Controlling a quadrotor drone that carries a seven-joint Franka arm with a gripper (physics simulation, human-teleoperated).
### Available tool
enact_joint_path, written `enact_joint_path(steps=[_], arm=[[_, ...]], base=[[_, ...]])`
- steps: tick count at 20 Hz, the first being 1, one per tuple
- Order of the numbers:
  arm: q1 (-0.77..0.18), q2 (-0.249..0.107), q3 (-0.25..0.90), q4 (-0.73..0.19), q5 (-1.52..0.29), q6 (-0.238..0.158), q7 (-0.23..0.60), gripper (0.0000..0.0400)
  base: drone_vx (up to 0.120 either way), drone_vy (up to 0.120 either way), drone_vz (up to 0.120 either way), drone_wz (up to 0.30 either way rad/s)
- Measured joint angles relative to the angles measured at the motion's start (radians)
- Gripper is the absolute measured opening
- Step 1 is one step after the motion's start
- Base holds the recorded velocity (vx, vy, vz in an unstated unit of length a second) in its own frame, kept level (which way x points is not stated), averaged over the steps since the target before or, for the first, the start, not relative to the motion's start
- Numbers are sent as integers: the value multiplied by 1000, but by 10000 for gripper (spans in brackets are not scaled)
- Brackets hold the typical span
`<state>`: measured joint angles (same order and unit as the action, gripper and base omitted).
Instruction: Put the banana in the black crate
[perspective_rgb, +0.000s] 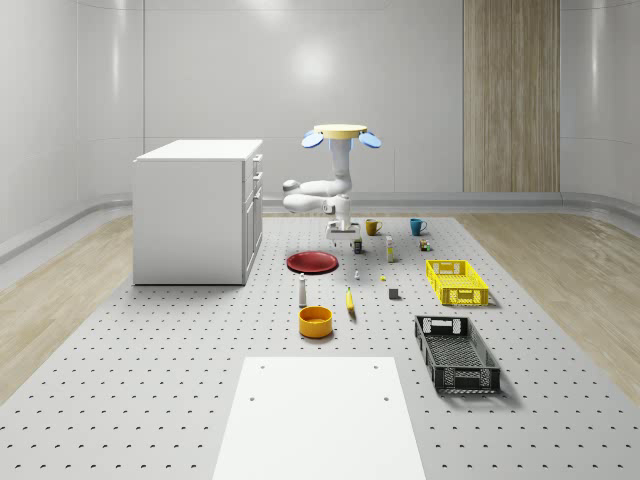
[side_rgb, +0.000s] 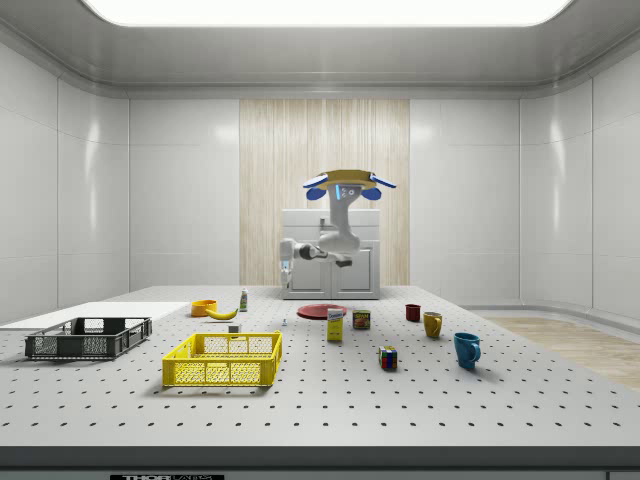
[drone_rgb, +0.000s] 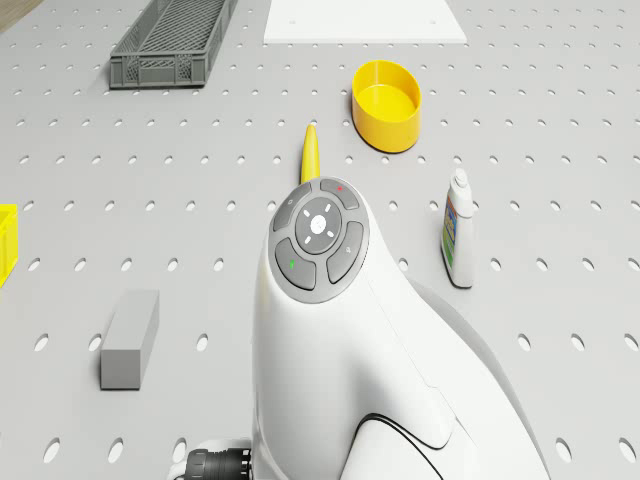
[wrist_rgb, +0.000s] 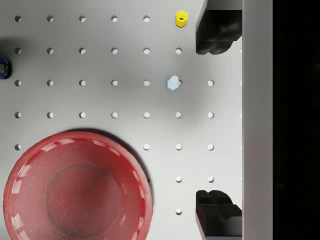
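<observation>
Currently the drone (perspective_rgb: 340, 132) hovers over the far middle of the perforated table (perspective_rgb: 180, 340), past the red plate (perspective_rgb: 312, 262) and right of the white cabinet (perspective_rgb: 200, 210). Arm (perspective_rgb: 335, 185) hangs folded under it, elbow out toward the cabinet, wrist pointing down; gripper (wrist_rgb: 215, 122) sits above bare table beside the plate rim, jaws spread wide with nothing between the fingers (wrist_rgb: 215, 32). Banana (perspective_rgb: 350, 300) lies flat mid-table, nearer than the plate, just right of the yellow bowl (perspective_rgb: 315, 321); long axis runs roughly near-far, in drone view one tip (drone_rgb: 311, 150) shows past the arm. Black crate (perspective_rgb: 456, 352) is well apart at near right, long side near-far, yellow crate (perspective_rgb: 457, 281) just beyond it. Open table between banana and black crate; white bottle (perspective_rgb: 302, 290) and a small grey block (perspective_rgb: 394, 293) stand near the banana.
</observation>
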<state>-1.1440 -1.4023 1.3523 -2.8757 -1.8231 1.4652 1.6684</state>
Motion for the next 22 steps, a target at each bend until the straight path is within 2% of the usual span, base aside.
enact_joint_path(steps=[4, 9, 13, 22], arm=[[-2, -10, 2, 1, 5, 10, 2, 400], [-5, -23, 4, 1, 10, 21, 5, 400], [-8, -32, 6, 2, 14, 30, 6, 400], [-12, -52, 9, 2, 22, 48, 10, 400]], base=[[120, 0, -120, 0], [120, 0, -8, 0], [120, 0, -120, 0], [120, 18, 0, 0]])
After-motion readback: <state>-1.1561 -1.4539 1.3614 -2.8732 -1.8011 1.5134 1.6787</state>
